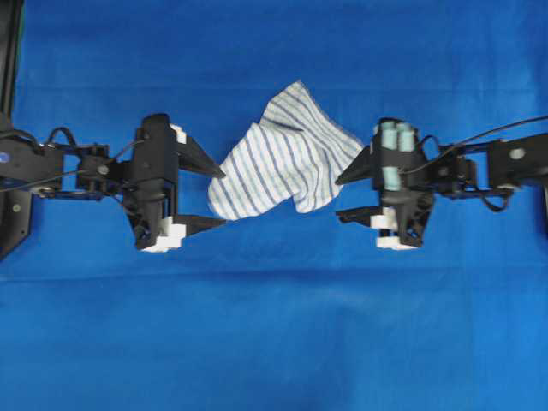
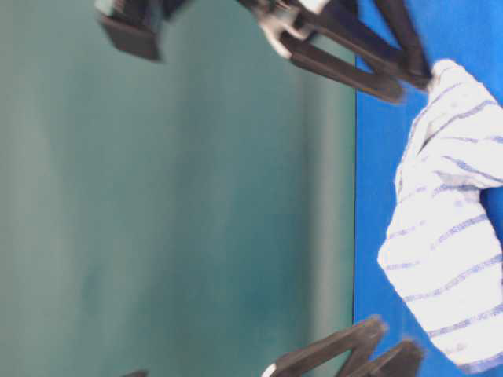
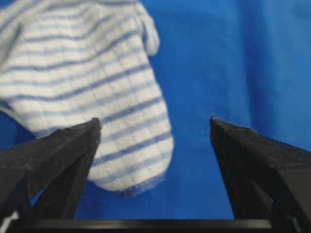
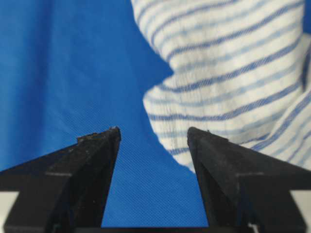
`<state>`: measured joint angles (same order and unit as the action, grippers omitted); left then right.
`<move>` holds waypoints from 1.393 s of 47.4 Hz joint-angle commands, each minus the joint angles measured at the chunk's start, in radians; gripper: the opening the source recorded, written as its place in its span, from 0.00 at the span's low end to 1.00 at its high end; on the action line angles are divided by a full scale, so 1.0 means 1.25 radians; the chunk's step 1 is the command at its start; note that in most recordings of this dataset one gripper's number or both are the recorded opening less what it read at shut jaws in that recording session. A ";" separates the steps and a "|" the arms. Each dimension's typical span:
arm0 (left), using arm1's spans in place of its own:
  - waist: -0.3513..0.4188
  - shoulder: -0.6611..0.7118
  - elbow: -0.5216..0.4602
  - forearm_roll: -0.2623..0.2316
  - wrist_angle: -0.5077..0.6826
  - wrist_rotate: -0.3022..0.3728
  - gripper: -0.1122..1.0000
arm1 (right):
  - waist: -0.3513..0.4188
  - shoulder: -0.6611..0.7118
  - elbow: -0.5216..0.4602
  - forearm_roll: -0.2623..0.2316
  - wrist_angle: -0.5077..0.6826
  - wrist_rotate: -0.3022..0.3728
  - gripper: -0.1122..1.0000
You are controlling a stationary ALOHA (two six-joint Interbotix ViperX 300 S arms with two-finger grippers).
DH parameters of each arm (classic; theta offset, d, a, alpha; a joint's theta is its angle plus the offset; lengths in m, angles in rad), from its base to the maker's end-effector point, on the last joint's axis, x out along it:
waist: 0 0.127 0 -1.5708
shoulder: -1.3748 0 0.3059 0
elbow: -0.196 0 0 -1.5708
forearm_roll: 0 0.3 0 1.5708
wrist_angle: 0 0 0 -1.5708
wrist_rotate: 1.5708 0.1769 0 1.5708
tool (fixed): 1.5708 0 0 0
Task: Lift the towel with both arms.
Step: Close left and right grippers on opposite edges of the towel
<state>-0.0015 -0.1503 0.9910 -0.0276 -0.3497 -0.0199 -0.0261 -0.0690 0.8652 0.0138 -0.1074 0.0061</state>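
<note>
From overhead, we see the towel (image 1: 287, 154) lying rumpled on the blue tablecloth (image 1: 274, 342), between our two grippers. Our left gripper (image 1: 216, 199) has its jaws spread and empty, its upper fingertip just at the towel's near edge. Our right gripper (image 1: 341, 199) is likewise spread and holds nothing; its upper tip meets the cloth's edge on that side.

The table-level view is turned sideways and blurred; we make out the towel (image 2: 448, 236) on the tablecloth (image 2: 373, 196) with dark finger shapes above and below it, and little more.

From our left wrist, the towel (image 3: 87, 87) sits ahead and toward one finger, only partly between the open jaws.

From our right wrist, the towel (image 4: 233, 73) lies ahead, past the right-hand finger.

We judge the lift not yet begun: both grasps and the raise remain. We see no containers.
</note>
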 commanded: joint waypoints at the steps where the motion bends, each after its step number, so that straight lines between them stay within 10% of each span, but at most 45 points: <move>1: -0.001 0.038 -0.020 -0.002 -0.031 0.001 0.91 | -0.005 0.027 -0.026 -0.001 -0.002 -0.001 0.66; 37: 0.000 0.221 -0.064 -0.002 -0.052 0.001 0.88 | -0.052 0.162 -0.076 -0.001 -0.002 -0.001 0.58; 46: 0.001 0.221 -0.080 -0.002 0.007 0.011 0.48 | -0.054 0.161 -0.075 0.000 -0.002 0.000 0.13; 54: 0.000 0.185 -0.094 -0.002 0.042 0.002 0.13 | -0.054 0.137 -0.076 0.002 -0.002 0.002 0.12; 66: -0.011 0.026 -0.137 -0.002 0.148 0.000 0.12 | -0.043 0.001 -0.086 0.006 0.058 0.004 0.12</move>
<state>-0.0107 -0.0368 0.8529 -0.0291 -0.2010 -0.0215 -0.0859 0.0107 0.7823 0.0184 -0.0568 0.0092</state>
